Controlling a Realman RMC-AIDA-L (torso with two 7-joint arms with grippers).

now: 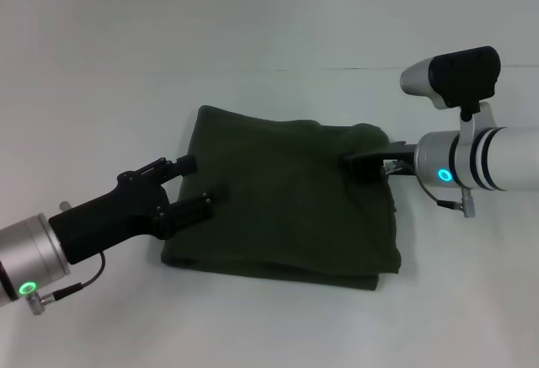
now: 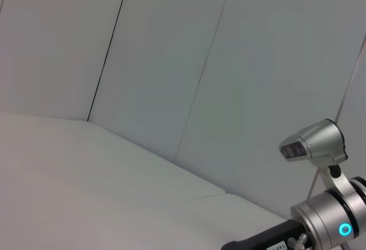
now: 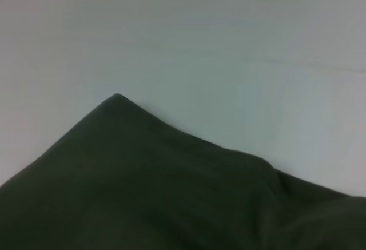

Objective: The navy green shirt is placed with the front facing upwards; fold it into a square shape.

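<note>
Looking down from the head view, we saw the navy green shirt [image 1: 286,200] lying folded into a roughly square bundle near the middle of the white bench [image 1: 253,31], well clear of every edge. No lettering showed on the upper face; the folds stacked thickest along the near edge of the bundle.

We had the left tool [image 1: 198,184] well above the shirt's left edge, its two black fingers [image 1: 200,206] spread apart, one near the far left corner, one further toward us over the cloth. No fabric sat pinched between them that we could see.

We had the right tool [image 1: 360,162] reaching in at the shirt's far right corner, black tip against a bunched-up bit of cloth. We could not tell whether its fingers were apart or together.

Left wrist view showed only bare bench, wall panels and the right arm's silver wrist [image 2: 329,221]. Right wrist view showed one corner of the shirt [image 3: 148,193] on the bench [image 3: 229,44].
</note>
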